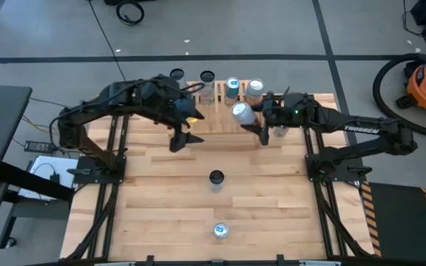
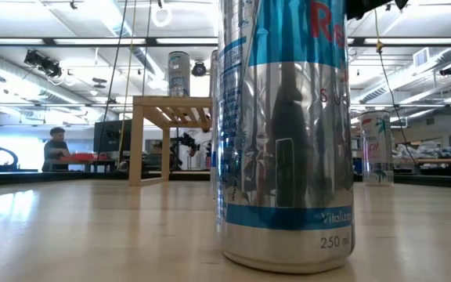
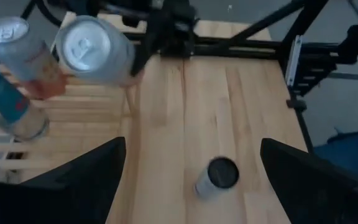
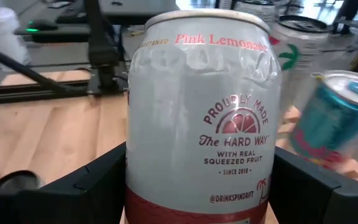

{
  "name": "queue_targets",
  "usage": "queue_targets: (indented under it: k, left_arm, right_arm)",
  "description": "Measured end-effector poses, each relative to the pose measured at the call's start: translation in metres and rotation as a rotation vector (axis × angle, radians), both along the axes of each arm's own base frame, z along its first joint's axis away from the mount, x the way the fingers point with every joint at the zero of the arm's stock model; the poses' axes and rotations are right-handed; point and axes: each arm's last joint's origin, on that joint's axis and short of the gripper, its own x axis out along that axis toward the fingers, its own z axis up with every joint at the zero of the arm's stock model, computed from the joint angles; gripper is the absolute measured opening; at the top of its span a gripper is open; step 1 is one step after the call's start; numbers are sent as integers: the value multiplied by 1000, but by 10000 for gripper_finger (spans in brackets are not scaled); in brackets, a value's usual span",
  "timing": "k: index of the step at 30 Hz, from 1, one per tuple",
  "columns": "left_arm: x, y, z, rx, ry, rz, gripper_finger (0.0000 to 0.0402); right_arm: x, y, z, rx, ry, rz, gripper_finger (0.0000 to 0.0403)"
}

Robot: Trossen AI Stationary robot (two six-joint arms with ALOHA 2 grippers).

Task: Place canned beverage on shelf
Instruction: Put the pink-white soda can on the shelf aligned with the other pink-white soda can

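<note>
The light wooden shelf (image 1: pixel 224 111) stands at the table's far side. Several cans stand upright on its slats, among them a blue one (image 1: pixel 232 87) and a pale one (image 1: pixel 254 89). My right gripper (image 1: pixel 247 118) reaches in from the table's right and is shut on a white and pink lemonade can (image 4: pixel 197 118), seen over the shelf's near part (image 1: pixel 242 113). My left gripper (image 1: pixel 185 139) hangs open and holds nothing, just in front of the shelf's left half. In its wrist view a dark-topped can (image 3: pixel 217 177) stands on the table beyond the fingers. My right gripper pinches the lemonade can's side wall (image 4: pixel 137 186), low on its body, between its two fingers (image 4: pixel 98 186). The fingers come nearly level from the table's right side and lie across the can. The can is tilted in the hold, lifted clear of the table, above the shelf's slats.
The dark-topped can (image 1: pixel 216 178) stands mid-table and a blue and silver can (image 1: pixel 220 230) stands near the front edge, filling the low view (image 2: pixel 288 133). Another can (image 2: pixel 376 147) stands on the table to the right of the shelf (image 2: pixel 171 133). Bare wood lies on either side.
</note>
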Motion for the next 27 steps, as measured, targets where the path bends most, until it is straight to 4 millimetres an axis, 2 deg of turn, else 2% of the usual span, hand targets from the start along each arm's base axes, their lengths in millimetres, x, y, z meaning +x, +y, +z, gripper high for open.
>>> queue_targets:
  k: [8, 12, 19, 22, 27]
  left_arm:
    - [-18, -4, 12, -34, -36, 17, 373]
    - [-25, -6, 16, -38, -51, 14, 373]
    - [-26, -6, 18, -31, -62, 12, 373]
    - [-26, -6, 18, -30, -62, 12, 373]
    - [-26, -6, 18, -6, -64, -3, 373]
  right_arm:
    - [-13, -17, 5, 3, -16, -72, 316]
    - [-28, -20, 11, 11, -38, -37, 316]
    - [-60, -15, 26, -51, -103, -25, 316]
    - [-70, -12, 23, -75, -117, -18, 316]
    - [-79, -7, 3, -93, -167, 10, 316]
